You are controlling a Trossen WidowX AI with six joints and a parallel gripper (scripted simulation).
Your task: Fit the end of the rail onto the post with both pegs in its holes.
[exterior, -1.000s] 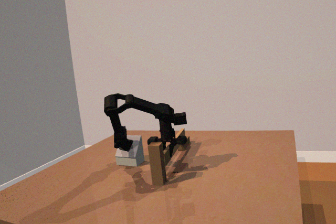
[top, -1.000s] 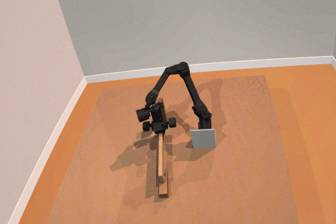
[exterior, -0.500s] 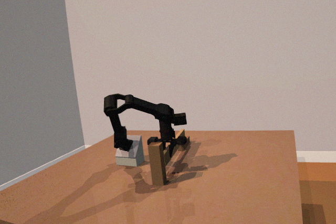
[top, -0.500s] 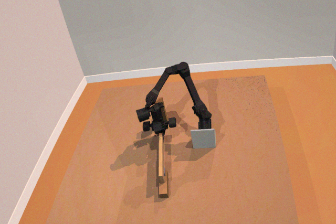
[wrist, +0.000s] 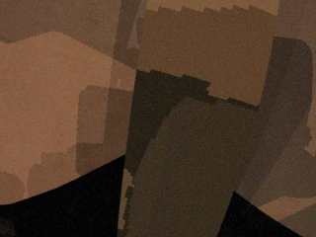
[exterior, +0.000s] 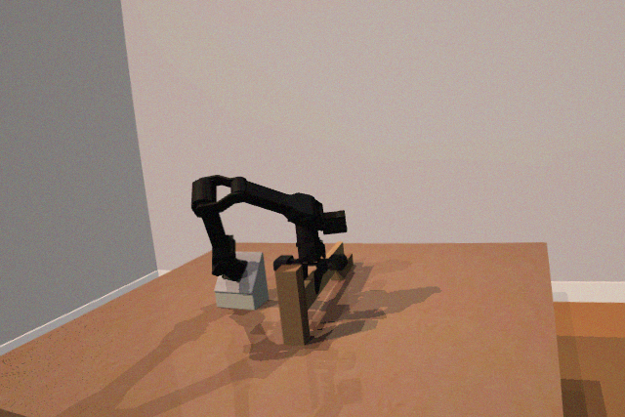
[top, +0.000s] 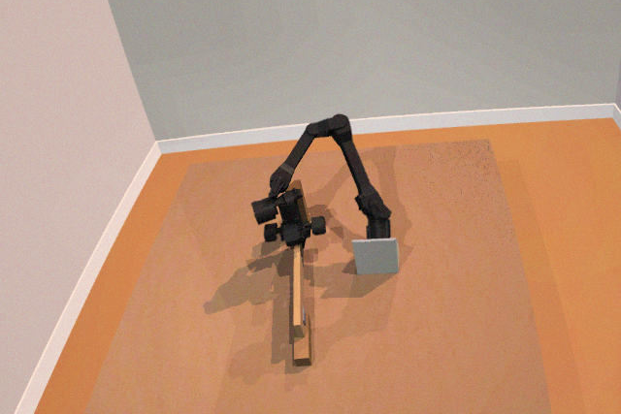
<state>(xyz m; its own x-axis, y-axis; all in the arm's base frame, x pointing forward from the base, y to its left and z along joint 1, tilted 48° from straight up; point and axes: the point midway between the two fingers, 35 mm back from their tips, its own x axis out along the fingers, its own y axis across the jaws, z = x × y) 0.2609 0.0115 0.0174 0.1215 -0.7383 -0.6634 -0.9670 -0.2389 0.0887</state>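
Note:
The long wooden rail runs from the low footboard block toward the short wooden post. Its near end lies right at the post, and I cannot tell its height or whether it touches. The pegs and holes are hidden. My gripper is shut on the rail, on the stretch close to the post, reaching down from above. In the wrist view the rail fills the gap between the dark fingers and lies in shadow.
The arm's grey base block stands beside the rail, on the arm's side. The brown table top ends at an edge, with orange floor beyond it and walls behind.

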